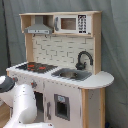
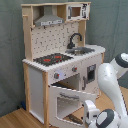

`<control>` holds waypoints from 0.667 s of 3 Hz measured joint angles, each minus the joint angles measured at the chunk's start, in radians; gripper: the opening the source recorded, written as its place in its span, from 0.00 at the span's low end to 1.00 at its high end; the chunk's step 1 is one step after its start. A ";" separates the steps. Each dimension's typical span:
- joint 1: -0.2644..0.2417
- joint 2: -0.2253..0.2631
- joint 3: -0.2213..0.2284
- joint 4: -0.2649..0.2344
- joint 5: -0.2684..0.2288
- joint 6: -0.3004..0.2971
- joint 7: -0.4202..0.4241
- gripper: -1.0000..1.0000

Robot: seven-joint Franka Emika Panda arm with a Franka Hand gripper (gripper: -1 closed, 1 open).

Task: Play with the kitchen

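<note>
Since the tall pale-wood and white toy kitchen (image 1: 60, 75) (image 2: 62, 60) stood rigid on the floor, only its light hinged parts looked workable. Its windowed oven door (image 2: 67, 102) hung open beside the white arm (image 2: 112, 80); whether the fingers were spread I could not tell.

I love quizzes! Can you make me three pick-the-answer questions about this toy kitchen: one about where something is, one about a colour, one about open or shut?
1. Where is the faucet?
A. by the sink
B. on the hood
C. on the floor

2. What colour are the stove rings?
A. blue
B. red
C. green

3. The oven door is:
A. shut
B. missing
C. open

Answers:
1 A, it rises beside the sink.
2 B, red rings show in both exterior views.
3 C, in the second exterior view it hangs down.
</note>
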 joint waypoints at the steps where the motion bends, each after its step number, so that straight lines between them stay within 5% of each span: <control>1: -0.011 -0.063 0.008 -0.024 0.047 0.042 -0.059 1.00; 2: -0.024 -0.129 0.021 -0.049 0.093 0.084 -0.117 1.00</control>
